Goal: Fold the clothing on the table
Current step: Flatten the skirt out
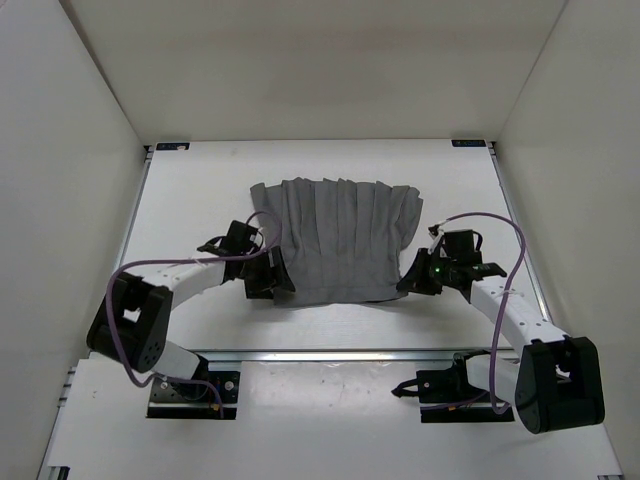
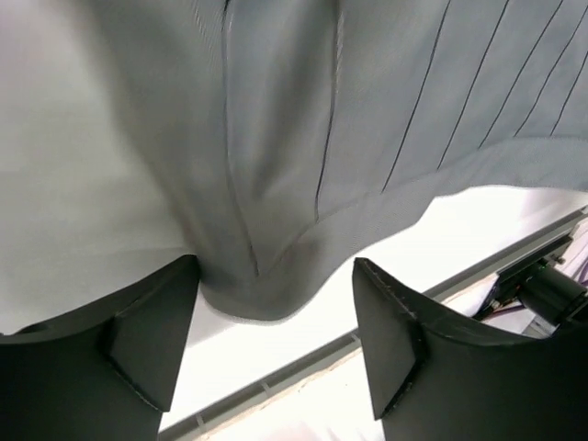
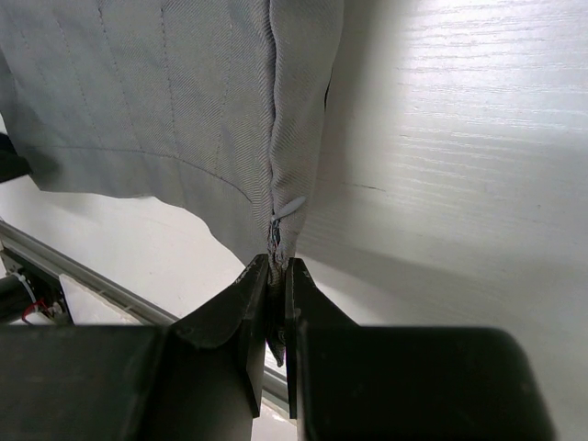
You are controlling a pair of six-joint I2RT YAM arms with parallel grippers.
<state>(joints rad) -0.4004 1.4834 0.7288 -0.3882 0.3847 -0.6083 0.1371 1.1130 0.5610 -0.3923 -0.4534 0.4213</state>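
**A:** What could go wrong from here?

**B:** Your right jaws pinch the near-right corner of the clothing [image 1: 335, 240], but your left jaws stand open, with the near-left corner loose between them. Lift now and the cloth would likely skew.

**A:** And room?

**B:** It lies in the middle of the counter [image 1: 200, 190]. There is bare surface beyond its far edge, and the near rail [image 1: 340, 352] is close to its hem.

Robot lab cell, white encl. walls [image 1: 70, 150], rail-edged table [image 1: 200, 190]

No legible txt, labels, brands or nos. — neither on clothing [image 1: 335, 245] nor table [image 1: 200, 190]
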